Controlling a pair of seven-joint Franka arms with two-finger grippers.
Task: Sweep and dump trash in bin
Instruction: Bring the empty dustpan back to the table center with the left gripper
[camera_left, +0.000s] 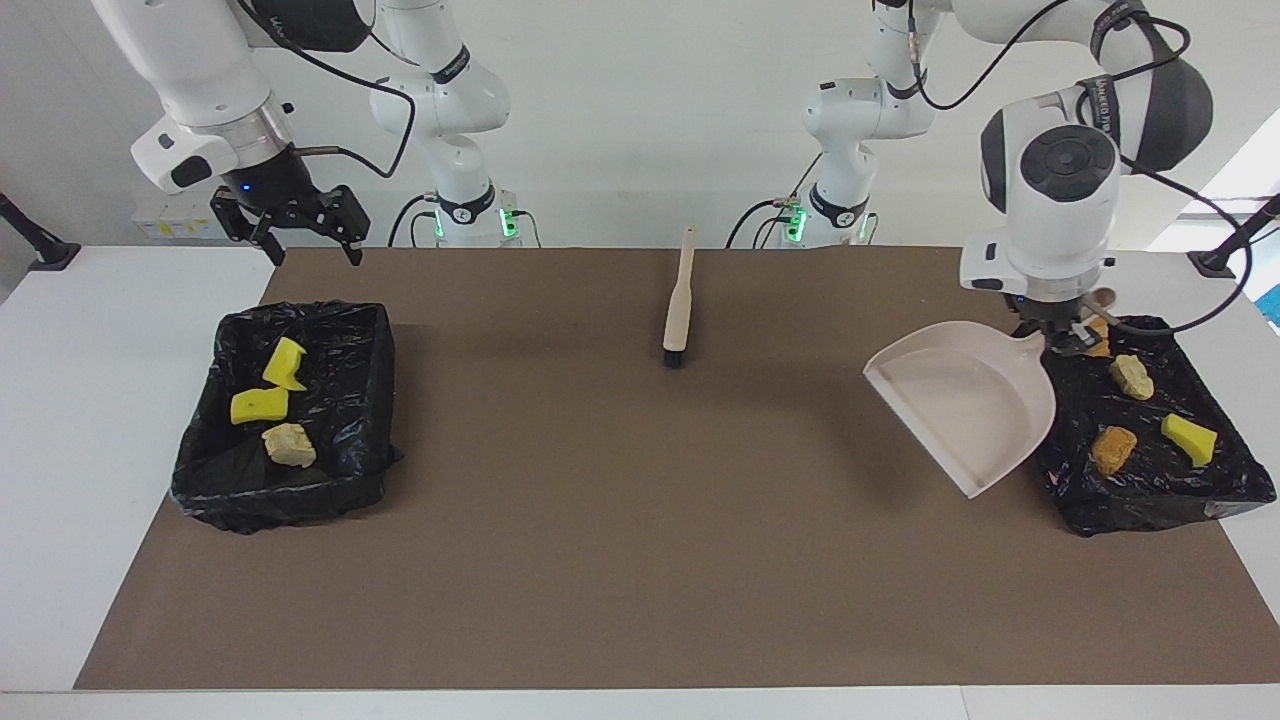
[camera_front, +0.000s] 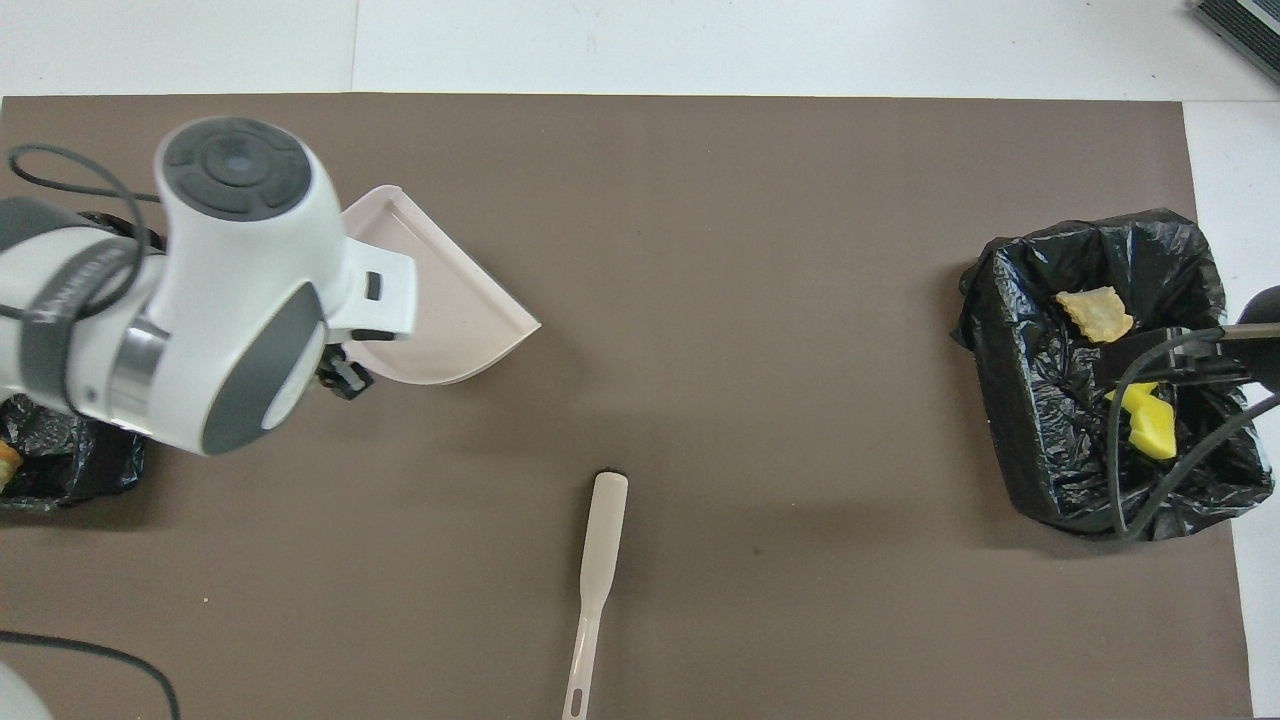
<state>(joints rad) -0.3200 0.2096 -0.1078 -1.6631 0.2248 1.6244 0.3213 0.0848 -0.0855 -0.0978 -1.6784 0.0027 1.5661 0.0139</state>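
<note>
so the right gripper (camera_left: 293, 236) is up in the air over the table edge just past the robots' rim of the bin, jaws spread wide and nothing in them. Under and a bit in front of it sits a black-bagged bin (camera_left: 205, 470) at the right arm's end of the mat, and inside are three bits of trash: a yellow chunk (camera_left: 285, 364), another yellow chunk (camera_left: 259, 404) right next to it, and a pale tan chunk (camera_left: 288, 445) a little farther from the robots

Middle of the brown mat (camera_left: 620, 560) there's a brush (camera_left: 679, 300) lying flat, handle pointing toward the robots, dark bristles at the end farther from them. Nobody's touching it

Then the dustpan (camera_left: 965, 400), pale pink, held up and tilted over the mat right beside the second bin, open mouth facing the middle of the table. Looks empty to me. The left gripper (camera_left: 1062, 333) is clamped shut on the dustpan's handle, over the mat just beside the second bin (camera_left: 1150, 500)

That second bin is at the left arm's end. In it: a tan chunk (camera_left: 1132, 376), an orange-brown chunk (camera_left: 1113, 449), a yellow-and-green chunk (camera_left: 1189, 438), plus one more orange-ish bit (camera_left: 1098, 331) mostly hidden by the gripper

In the overhead view the left arm covers most of that bin
</note>
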